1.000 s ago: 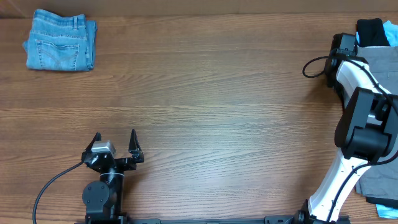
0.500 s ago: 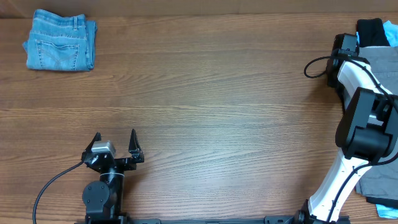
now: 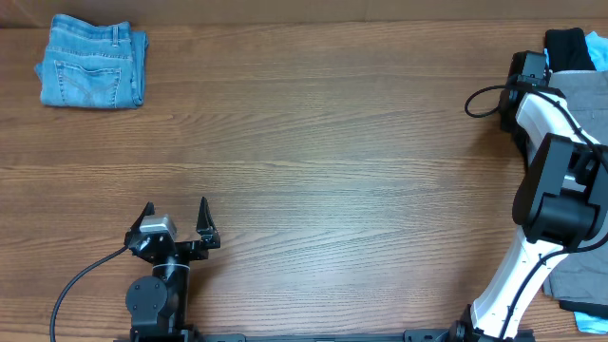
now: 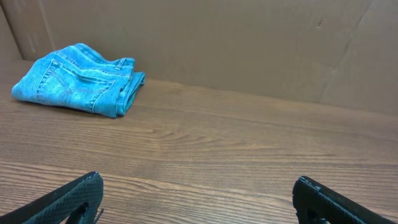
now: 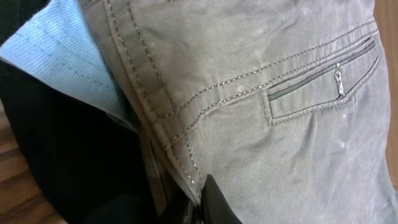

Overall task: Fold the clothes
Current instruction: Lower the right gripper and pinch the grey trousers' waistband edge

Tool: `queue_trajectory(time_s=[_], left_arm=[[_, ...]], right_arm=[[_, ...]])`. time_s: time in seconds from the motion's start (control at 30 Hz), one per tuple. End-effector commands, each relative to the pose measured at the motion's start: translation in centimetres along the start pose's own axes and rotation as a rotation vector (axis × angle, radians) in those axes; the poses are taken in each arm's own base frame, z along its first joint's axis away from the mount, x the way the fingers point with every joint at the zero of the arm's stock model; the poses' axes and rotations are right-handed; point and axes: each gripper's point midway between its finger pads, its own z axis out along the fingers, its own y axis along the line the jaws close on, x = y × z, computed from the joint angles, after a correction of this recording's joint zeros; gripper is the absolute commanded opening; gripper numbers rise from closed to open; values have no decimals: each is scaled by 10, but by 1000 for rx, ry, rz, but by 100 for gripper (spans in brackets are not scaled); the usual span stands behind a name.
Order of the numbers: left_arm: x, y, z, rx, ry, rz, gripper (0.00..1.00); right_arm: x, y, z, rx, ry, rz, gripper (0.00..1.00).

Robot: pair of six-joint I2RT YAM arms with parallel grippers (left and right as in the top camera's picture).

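A pair of grey trousers (image 5: 280, 137) with a zipped pocket fills the right wrist view and lies at the table's right edge (image 3: 586, 95). My right gripper (image 5: 198, 202) is shut on the trousers' stitched edge, at the far right of the table (image 3: 529, 68). A folded pair of blue jeans (image 3: 92, 63) rests at the far left corner and shows in the left wrist view too (image 4: 78, 78). My left gripper (image 3: 177, 217) stands open near the front edge, nothing between its fingertips (image 4: 198, 190).
Under the trousers lie a black garment (image 5: 68, 162) and a light blue one (image 5: 59, 56), seen at the back right corner (image 3: 567, 46). More grey cloth (image 3: 578, 280) hangs at the front right behind the right arm. A cardboard wall (image 4: 249, 43) backs the table.
The right gripper's jaws have closed on the trousers' edge. The right arm has barely shifted and the left arm has not moved.
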Motion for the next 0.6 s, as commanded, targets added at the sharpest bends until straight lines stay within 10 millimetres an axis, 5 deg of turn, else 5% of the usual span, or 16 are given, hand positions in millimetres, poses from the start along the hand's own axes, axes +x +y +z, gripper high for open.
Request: queue_trajectory(time_s=[0.0,0.17,0.2,0.27,0.57], left_arm=[[0,0,0,-2,-5,4,100],[0,0,0,-2,-5,4,100],[0,0,0,-2,-5,4,100],[0,0,0,-2,-5,4,100],[0,0,0,-2,-5,4,100]], right_arm=[[-9,-5,0,19,-18,59,4],[-10,-5,0,17,-19,62,4],[-10,-5,0,14,-19,59,15],[-9,-3,0,3,-18,55,67],[-6,5,2,-41,-8,16,59]])
